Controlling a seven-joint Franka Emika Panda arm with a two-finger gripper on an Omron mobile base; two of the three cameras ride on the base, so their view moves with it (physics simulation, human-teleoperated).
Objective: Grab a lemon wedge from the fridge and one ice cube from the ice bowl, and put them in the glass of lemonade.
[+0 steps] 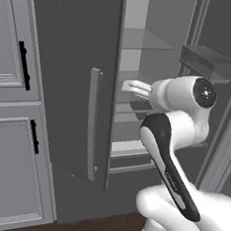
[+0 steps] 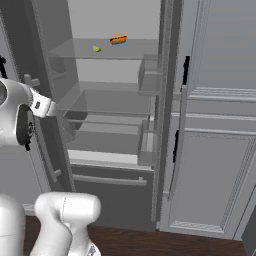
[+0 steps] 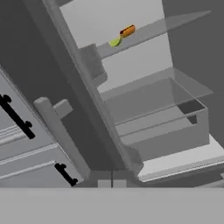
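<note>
You see the fridge with its right door swung open, pale shelves inside; the white arm reaches toward them. Panelled cabinets stand at left.

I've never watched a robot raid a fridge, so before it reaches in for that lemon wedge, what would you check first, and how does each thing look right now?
1. Fridge door open wide enough to reach in: ok.
2. Lemon wedge in sight on the upper shelf: ok.
3. Wedge apart from the hot dog beside it: ok, a gap shows.
4. Gripper open for a grab: not ok, it is shut.
5. Gripper free of any load: ok, nothing between the tips.
6. Gripper near the wedge: not ok, it hangs well below that shelf.
</note>
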